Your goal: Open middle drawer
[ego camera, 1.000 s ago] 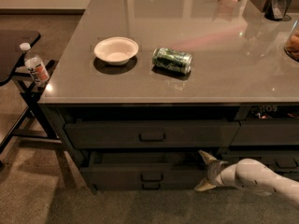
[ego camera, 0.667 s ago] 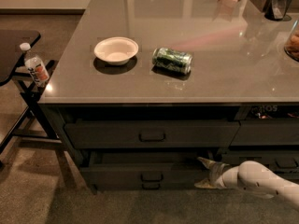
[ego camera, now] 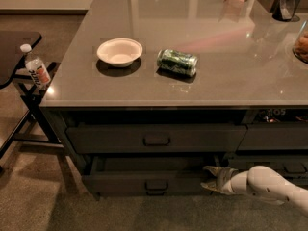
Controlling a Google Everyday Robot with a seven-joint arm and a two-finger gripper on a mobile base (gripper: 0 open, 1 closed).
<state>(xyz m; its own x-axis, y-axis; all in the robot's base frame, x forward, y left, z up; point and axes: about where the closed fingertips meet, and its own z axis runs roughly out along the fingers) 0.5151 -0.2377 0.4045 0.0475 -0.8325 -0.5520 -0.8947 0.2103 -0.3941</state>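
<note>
Tabletop [ego camera: 231,81]: glossy mid-grey, unpatterned, with a faint pinkish streak of reflection.
Bowl [ego camera: 119,52]: plain white.
Can [ego camera: 177,62]: green with darker mottled print; the print cannot be read.
Bottle [ego camera: 36,69]: clear body, white cap, label apparently orange and white.
Middle drawer [ego camera: 120,183]: dark grey front, dark grey inside, black handle [ego camera: 156,186].
Gripper [ego camera: 211,178], low right, just beside that drawer's right end: dull grey-brown jaws, set apart, on a white arm [ego camera: 269,186].
Floor [ego camera: 29,196]: tan-brown, plain.
</note>
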